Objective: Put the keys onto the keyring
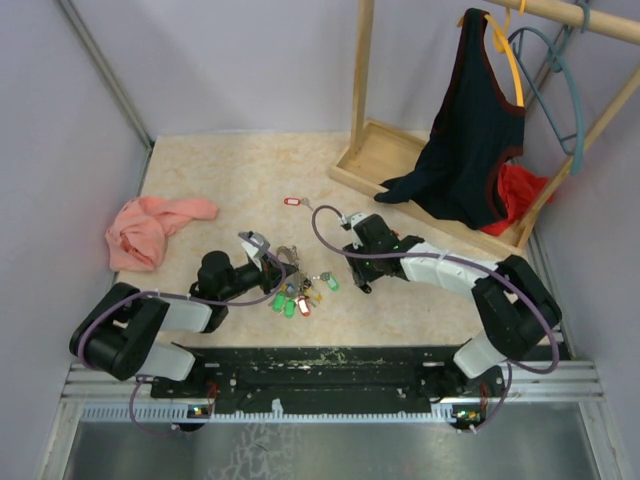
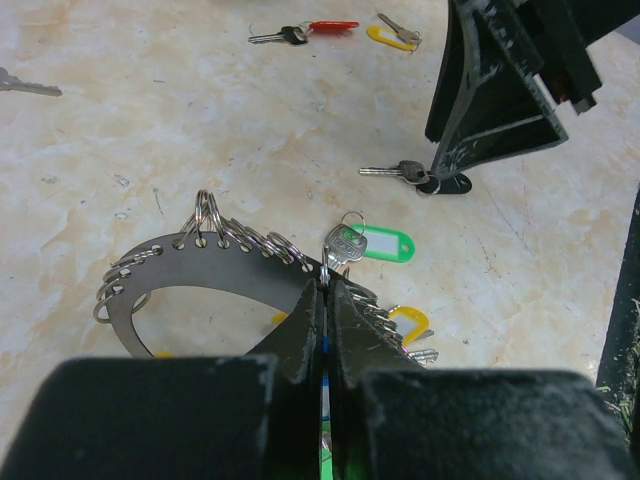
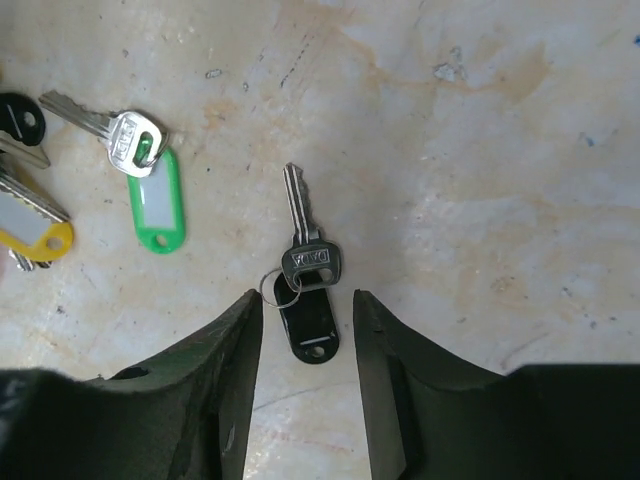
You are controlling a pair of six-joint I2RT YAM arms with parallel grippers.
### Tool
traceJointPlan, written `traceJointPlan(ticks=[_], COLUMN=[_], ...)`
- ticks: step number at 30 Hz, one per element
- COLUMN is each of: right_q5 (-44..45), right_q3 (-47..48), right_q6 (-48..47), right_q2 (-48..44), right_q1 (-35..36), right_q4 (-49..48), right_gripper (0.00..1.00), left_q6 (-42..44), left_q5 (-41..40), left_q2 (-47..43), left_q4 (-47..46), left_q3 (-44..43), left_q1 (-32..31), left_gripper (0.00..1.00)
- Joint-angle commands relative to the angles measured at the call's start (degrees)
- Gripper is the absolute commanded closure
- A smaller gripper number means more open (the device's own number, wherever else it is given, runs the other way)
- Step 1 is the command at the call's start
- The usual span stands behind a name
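left tool (image 2: pixel 327 288): jaws were together, clamped on the keyring (image 2: pixel 215 262) rim.
right tool (image 3: pixel 307 300): jaws stood apart, either side of the black-tagged key (image 3: pixel 312 262), not closed on it.
black-tagged key: lay flat on the surface (image 3: pixel 480 150).
green-tagged key (image 2: pixel 380 243): lay just beside the keyring.

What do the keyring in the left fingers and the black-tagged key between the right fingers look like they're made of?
Keyring: a flat metal band, dull grey with a brushed look, its punched holes carrying shiny wire split rings. Key: a bright silvery metal blade that catches reflections; its head is grey metal too, and its black tag is smooth and slightly glossy, probably plastic.
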State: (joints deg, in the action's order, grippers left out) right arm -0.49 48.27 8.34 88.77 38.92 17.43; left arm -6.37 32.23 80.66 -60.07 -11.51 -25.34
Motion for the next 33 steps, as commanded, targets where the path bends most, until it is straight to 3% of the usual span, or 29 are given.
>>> traceJointPlan(ticks=[1, 12, 18, 33], right_q5=[3.71, 5.56, 12.61, 15.58], right_q3=[3.13, 3.73, 1.86, -1.59], right_q6=[2.10, 4.34, 13.57, 32.36], right_q2=[-5.89, -2.59, -2.99, -3.60], right_q1=[0.63, 4.03, 4.62, 6.26], right_q4=[1.01, 0.92, 0.87, 0.31], right_gripper=[0.56, 0.58, 0.57, 0.66], left_q6=[0.29, 0.66, 0.47, 0.17], left_q5=[1.11, 0.75, 1.01, 1.00], left_q2=[-0.26, -0.42, -0.33, 0.20], left_q4=[-3.19, -2.06, -2.06, -1.74], left_q3=[-0.78, -1.03, -1.15, -1.41], left_q1=[0.32, 0.34, 0.34, 0.32], left_gripper=[1.00, 1.00, 1.00, 1.00])
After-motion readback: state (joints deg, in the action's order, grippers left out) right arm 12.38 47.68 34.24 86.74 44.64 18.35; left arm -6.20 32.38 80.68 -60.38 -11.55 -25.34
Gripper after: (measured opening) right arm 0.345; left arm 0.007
